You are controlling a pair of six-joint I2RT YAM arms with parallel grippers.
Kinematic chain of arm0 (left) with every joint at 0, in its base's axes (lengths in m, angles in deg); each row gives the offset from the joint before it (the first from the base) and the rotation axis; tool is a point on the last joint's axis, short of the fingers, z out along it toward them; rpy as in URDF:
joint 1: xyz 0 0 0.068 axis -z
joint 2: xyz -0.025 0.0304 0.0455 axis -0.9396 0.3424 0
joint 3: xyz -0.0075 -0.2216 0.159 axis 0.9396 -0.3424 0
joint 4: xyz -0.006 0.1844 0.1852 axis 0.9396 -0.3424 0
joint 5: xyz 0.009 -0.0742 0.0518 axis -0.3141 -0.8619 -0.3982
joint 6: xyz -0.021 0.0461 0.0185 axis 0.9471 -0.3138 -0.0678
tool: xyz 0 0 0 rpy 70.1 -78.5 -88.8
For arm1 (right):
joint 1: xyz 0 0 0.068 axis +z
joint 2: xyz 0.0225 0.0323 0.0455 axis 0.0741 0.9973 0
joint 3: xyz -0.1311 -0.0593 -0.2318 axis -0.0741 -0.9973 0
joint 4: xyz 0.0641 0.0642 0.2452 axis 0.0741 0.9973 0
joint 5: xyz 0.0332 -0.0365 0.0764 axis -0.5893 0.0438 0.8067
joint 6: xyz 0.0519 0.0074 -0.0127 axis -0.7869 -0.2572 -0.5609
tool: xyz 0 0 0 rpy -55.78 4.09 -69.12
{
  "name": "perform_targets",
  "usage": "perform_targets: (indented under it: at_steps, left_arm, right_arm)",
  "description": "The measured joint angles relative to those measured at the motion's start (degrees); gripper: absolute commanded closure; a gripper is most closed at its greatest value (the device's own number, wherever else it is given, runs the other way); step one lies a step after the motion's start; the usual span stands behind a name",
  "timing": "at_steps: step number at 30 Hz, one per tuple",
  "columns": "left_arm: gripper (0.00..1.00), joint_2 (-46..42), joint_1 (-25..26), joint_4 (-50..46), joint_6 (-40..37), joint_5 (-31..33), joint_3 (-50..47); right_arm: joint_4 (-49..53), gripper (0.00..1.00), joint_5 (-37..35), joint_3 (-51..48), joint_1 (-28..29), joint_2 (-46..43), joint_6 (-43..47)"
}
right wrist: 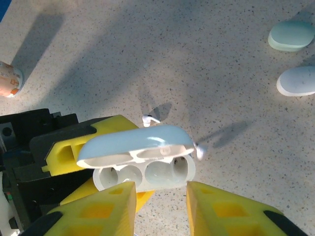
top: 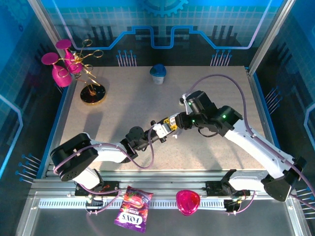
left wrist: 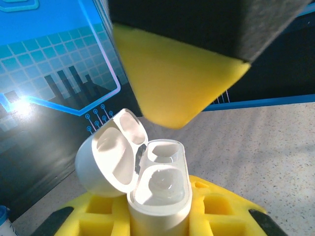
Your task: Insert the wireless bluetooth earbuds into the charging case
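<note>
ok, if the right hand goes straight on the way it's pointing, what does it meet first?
The open charging case, dead ahead in line with the gap between the fingers of the right hand; it looks close, but depth is unclear.

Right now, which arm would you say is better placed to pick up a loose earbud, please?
The right arm: the right claw is open and empty near the earbud; the left claw grips the charging case.
</note>
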Motion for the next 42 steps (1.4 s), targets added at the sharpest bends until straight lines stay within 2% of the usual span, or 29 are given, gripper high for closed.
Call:
perform_targets:
  at_steps: [4, 9, 14, 16, 19, 24, 31, 37, 42]
  left_arm:
    - [0.85, 2.3, -1.1, 2.8, 2.6, 0.4, -0.4]
    - [0.86, 3.4, -4.2, 4.6, 5.3, 1.0, -2.5]
    - [0.86, 3.3, -7.9, 6.5, 7.5, 1.1, -4.9]
    - [0.86, 2.4, -9.0, 6.5, 7.8, 1.1, -6.1]
    - [0.86, -0.4, -10.1, 6.4, 8.4, 1.1, -8.0]
    - [0.86, -6.5, -10.2, 5.8, 8.9, 1.1, -9.8]
    - [0.85, -14.9, -10.2, 1.2, 9.0, 1.0, -11.9]
    - [0.85, -19.4, -10.2, -3.5, 8.9, 0.8, -12.0]
    - [0.85, -20.7, -10.2, -6.0, 8.7, 0.4, -12.0]
  right_arm:
    - [-3.1, 0.53, 0.3, -4.2, -0.5, -4.7, -0.6]
    - [-8.8, 0.45, 2.7, -9.6, -2.2, -11.9, -1.3]
    - [-13.2, 0.44, 4.3, -13.8, -5.9, -13.8, -3.6]
    - [-14.1, 0.47, 4.8, -15.1, -7.7, -12.2, -4.5]
    - [-15.7, 0.5, 7.0, -16.8, -10.3, -7.3, -4.4]
    - [-16.1, 0.53, 9.6, -15.1, -12.1, 7.1, -0.5]
    - [-9.2, 0.54, 9.9, -0.5, -11.9, 28.2, 8.5]
    - [-0.3, 0.54, 8.1, 12.8, -10.6, 40.7, 17.1]
    - [7.4, 0.55, 5.9, 20.2, -8.7, 48.4, 22.4]
